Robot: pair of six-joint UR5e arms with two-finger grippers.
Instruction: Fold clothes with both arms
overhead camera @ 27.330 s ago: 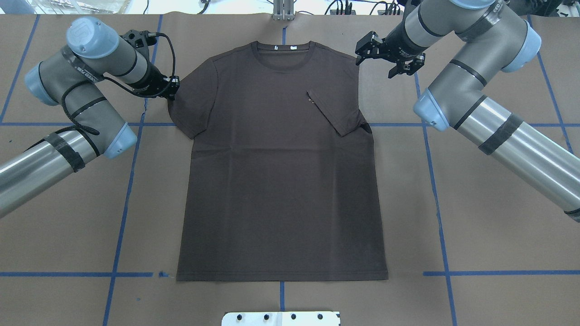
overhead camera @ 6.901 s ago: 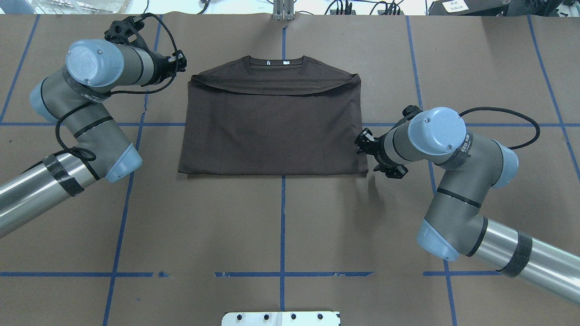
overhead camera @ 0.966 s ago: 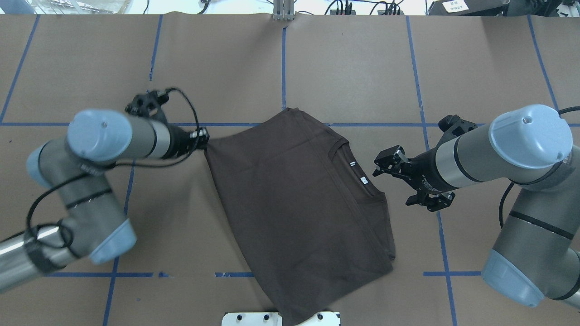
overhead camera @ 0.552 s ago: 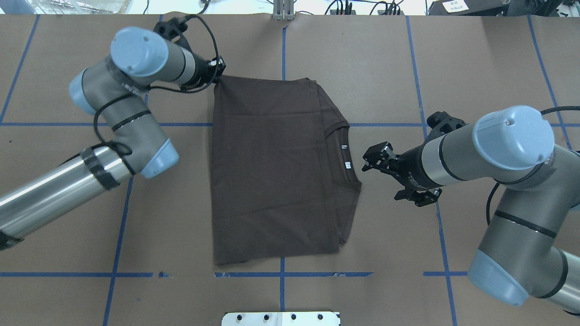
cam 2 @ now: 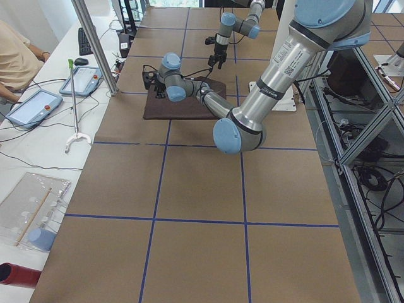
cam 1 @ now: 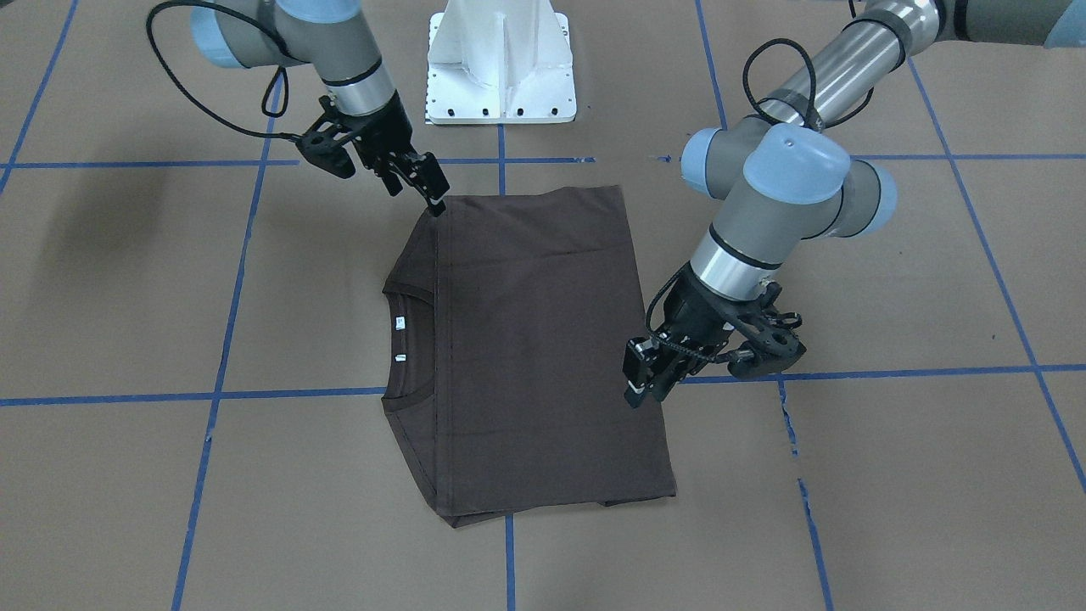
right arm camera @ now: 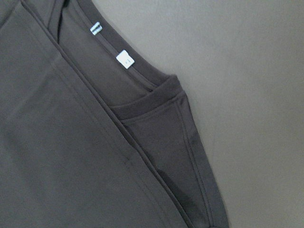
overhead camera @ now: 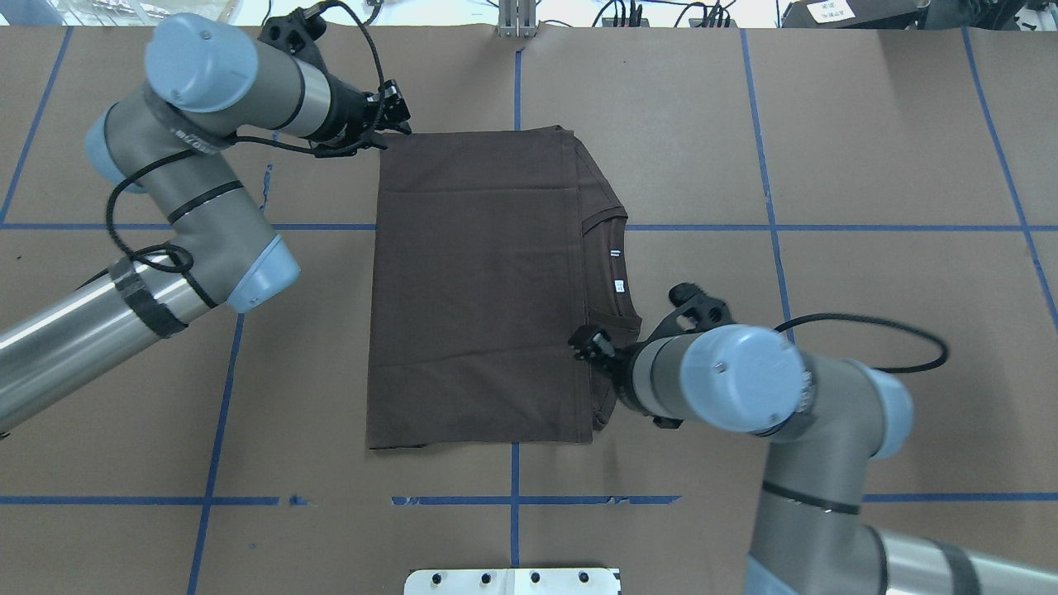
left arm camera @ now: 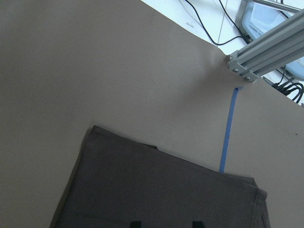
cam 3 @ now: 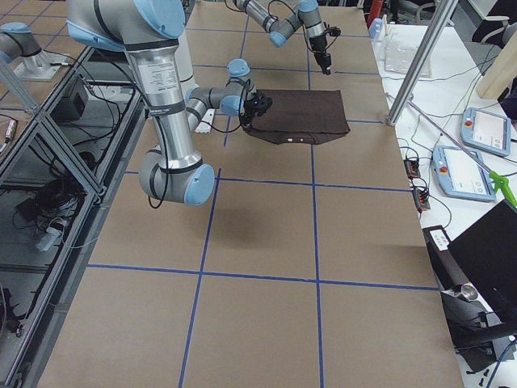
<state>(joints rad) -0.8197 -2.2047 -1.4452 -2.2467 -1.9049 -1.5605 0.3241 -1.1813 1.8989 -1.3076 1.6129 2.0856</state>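
a dark brown short-sleeved t-shirt (overhead camera: 479, 289) lies folded into a flat oblong at the middle of a desk (overhead camera: 868, 149) covered in plain brown paper, its long sides running near to far. the ribbed round collar (right arm camera: 152, 100) and two small white neck tags (right arm camera: 125, 59) show along its right side, where the smooth upper layer stops short and leaves the neckline bare. blue tape lines (overhead camera: 909, 227) rule the paper into large squares, and one of them runs in under the cloth. the grey-metal left arm (overhead camera: 190, 107) with light-blue joint caps hangs by the shirt's far left corner. its black jaws stand parted with nothing between them, and in the left wrist view the two fingertips (left arm camera: 136, 224) sit apart above the cloth. the matching right arm (overhead camera: 744, 388) bends over the shirt's near right part, close to the collar, its jaws likewise spread and empty; whether they touch the cloth i cannot tell. a white pedestal base (cam 1: 501, 59) stands at the desk's near edge. past the far edge, black cables (overhead camera: 620, 12) trail onto a white bench (cam 2: 38, 161), where a silver frame post (cam 2: 95, 44) rises beside two handheld screen pendants (cam 2: 33, 107) and a clear plastic tray (cam 2: 31, 208). a person in a beige top (cam 2: 16, 60) shows at the bench's edge.
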